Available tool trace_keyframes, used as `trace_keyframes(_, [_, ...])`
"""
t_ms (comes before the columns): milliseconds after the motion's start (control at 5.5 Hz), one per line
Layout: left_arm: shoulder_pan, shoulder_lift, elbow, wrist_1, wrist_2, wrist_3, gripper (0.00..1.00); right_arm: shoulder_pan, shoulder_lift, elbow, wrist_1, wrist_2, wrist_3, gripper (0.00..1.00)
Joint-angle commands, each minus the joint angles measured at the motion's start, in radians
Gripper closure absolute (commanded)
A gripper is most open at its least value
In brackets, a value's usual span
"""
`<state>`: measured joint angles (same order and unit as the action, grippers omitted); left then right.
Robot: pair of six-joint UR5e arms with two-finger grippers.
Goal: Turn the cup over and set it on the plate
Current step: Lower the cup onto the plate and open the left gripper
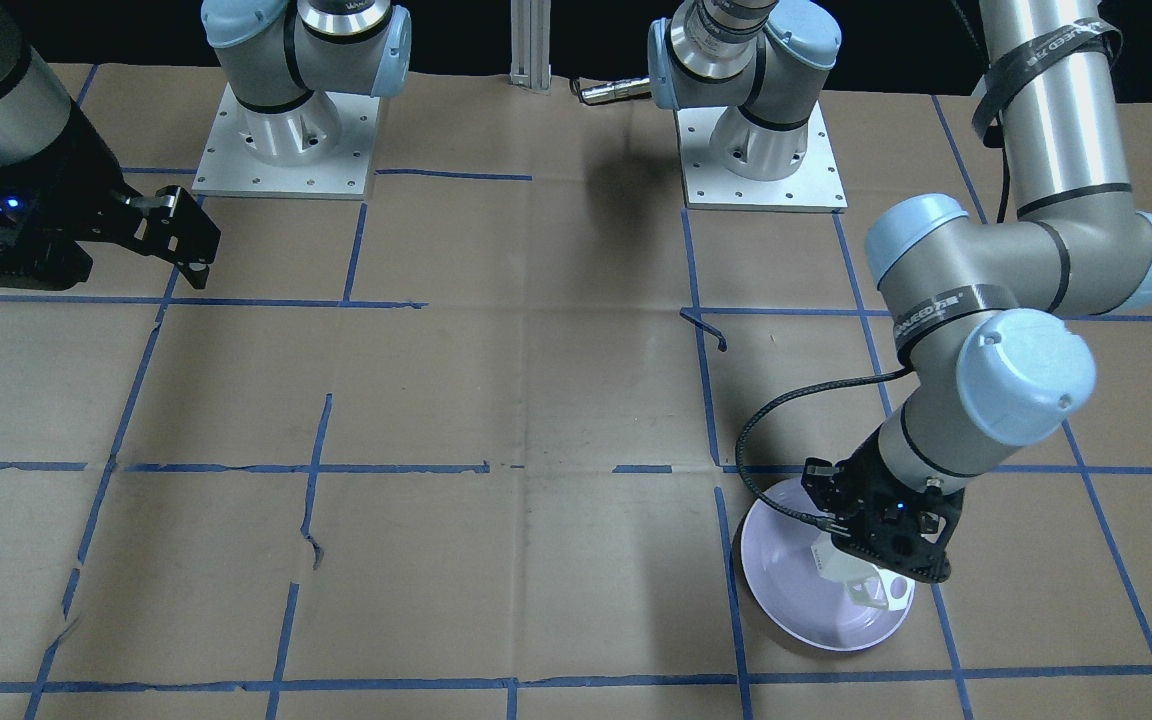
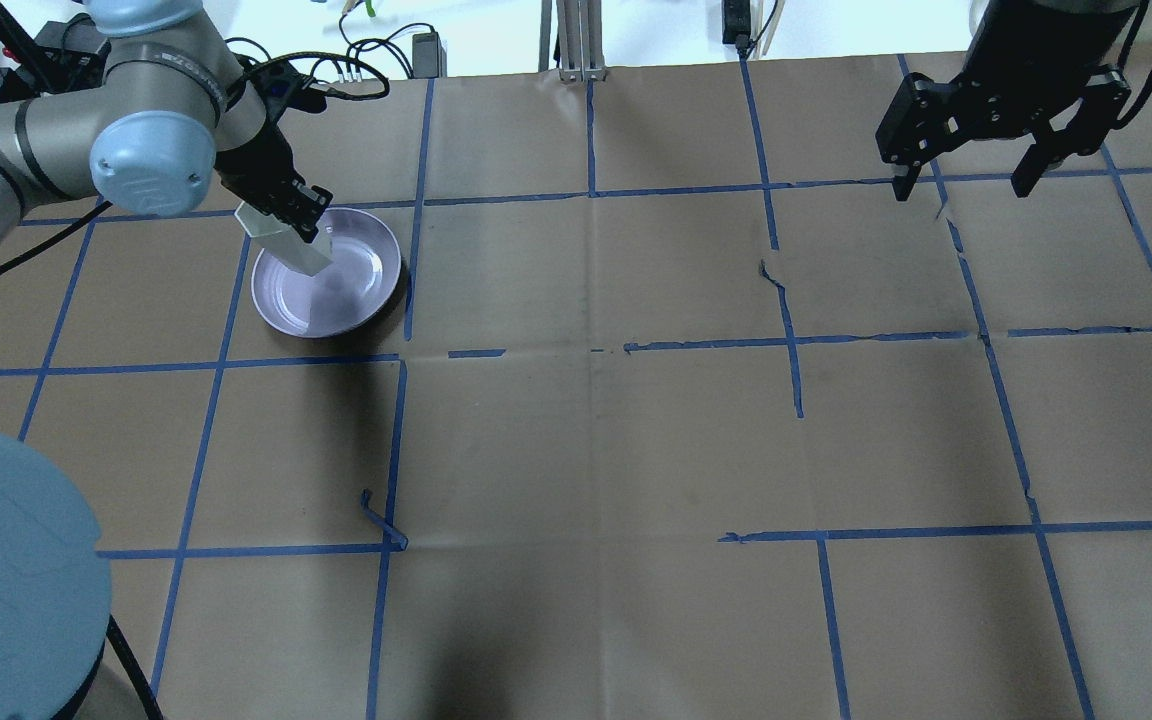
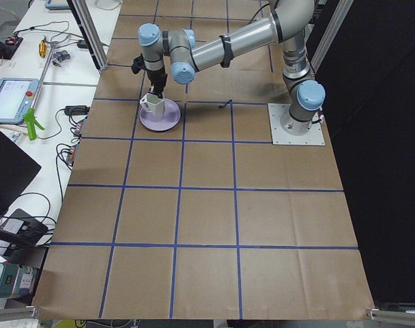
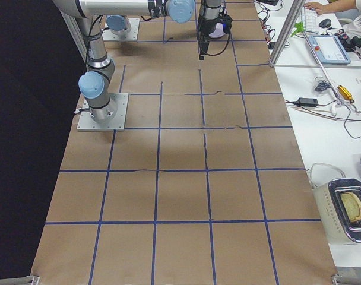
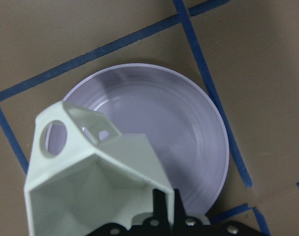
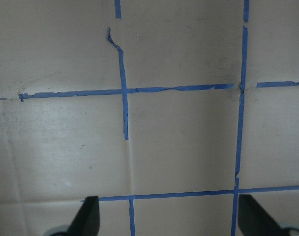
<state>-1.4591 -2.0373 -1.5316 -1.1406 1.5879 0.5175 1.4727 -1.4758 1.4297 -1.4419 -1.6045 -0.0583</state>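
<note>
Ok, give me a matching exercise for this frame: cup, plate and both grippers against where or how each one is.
Things:
1. cup
2. plate
3. left gripper
4. right gripper

States:
A. open, holding nothing
B. lying on the table
C. shut on the cup's wall
D. held over the plate, open mouth facing the wrist camera

Pairs: 1-D, 2-B, 3-C, 4-A
</note>
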Motion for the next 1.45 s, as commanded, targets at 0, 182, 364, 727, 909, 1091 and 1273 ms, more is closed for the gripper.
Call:
trace_keyframes(0, [-0.020, -0.027, -0.018, 0.019, 0.041, 0.022, 1.00, 0.000, 0.000, 0.000, 0.000, 0.000, 0.000, 0.00])
trace_keyframes(182, [-0.017, -0.015, -0.054, 0.019, 0.040, 0.024, 0.95, 0.000, 0.000, 0.000, 0.000, 0.000, 0.000, 0.00])
trace_keyframes(364, [-0.014, -0.015, -0.068, 0.022, 0.038, 0.024, 0.68, 0.000, 0.000, 0.000, 0.000, 0.000, 0.000, 0.00])
trace_keyframes(727, [-0.021, 0.014, -0.058, 0.013, 0.034, 0.010, 0.13, 0.000, 0.000, 0.000, 0.000, 0.000, 0.000, 0.00])
trace_keyframes(909, [-0.029, 0.091, -0.055, -0.034, 0.034, -0.081, 0.13, 0.000, 0.000, 0.000, 0.000, 0.000, 0.000, 0.00])
trace_keyframes(1091, [-0.033, 0.177, -0.039, -0.188, 0.021, -0.234, 0.13, 0.000, 0.000, 0.000, 0.000, 0.000, 0.000, 0.00])
trace_keyframes(1273, [-0.037, 0.283, -0.036, -0.268, -0.006, -0.308, 0.08, 0.000, 0.000, 0.000, 0.000, 0.000, 0.000, 0.00])
